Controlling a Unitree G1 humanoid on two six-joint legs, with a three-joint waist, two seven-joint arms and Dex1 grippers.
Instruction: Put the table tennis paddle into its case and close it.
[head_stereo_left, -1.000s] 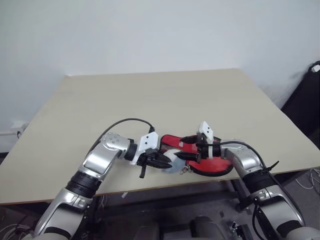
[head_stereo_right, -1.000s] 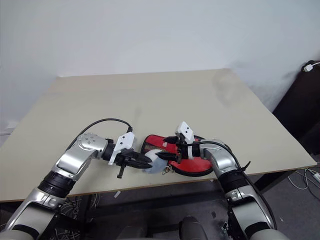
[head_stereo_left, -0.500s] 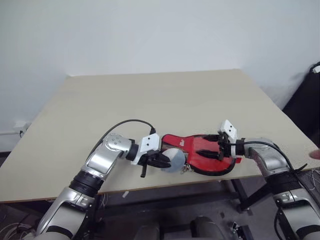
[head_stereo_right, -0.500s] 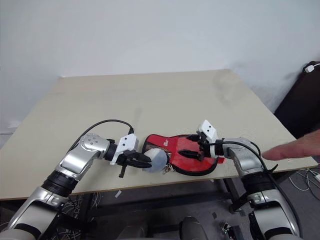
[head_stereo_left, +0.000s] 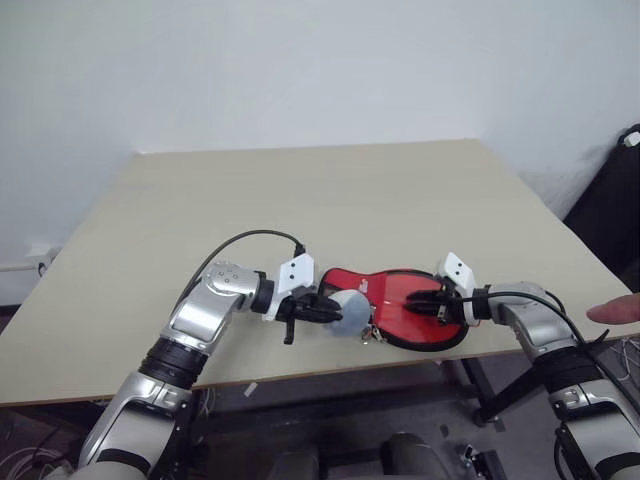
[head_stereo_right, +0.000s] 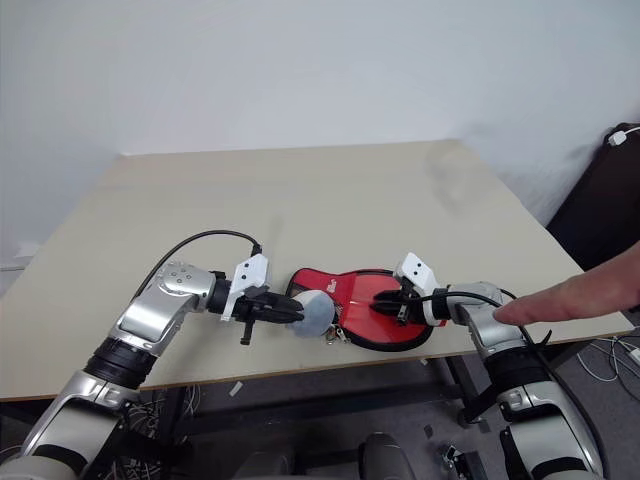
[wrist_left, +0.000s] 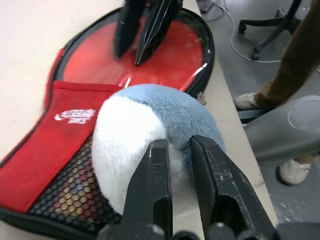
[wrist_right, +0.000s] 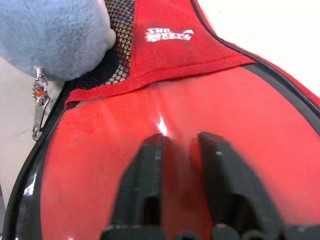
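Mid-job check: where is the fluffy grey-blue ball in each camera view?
Left eye: fluffy ball lower centre, at the case's narrow end.
Right eye: lower centre.
Left wrist: centre, pinched by the left hand.
Right wrist: upper left corner.
Shared landmark: the case's white logo.

- The right gripper (head_stereo_left: 428, 303) has swung out from beside the fluffy grey-blue ball (head_stereo_left: 348, 309) to the wide round end of the case (head_stereo_left: 400, 315), and its fingers have drawn close together on the clear front.
- The case now lies more squarely across the table edge.
- A person's hand (head_stereo_right: 580, 296) has come in at the table's right corner.
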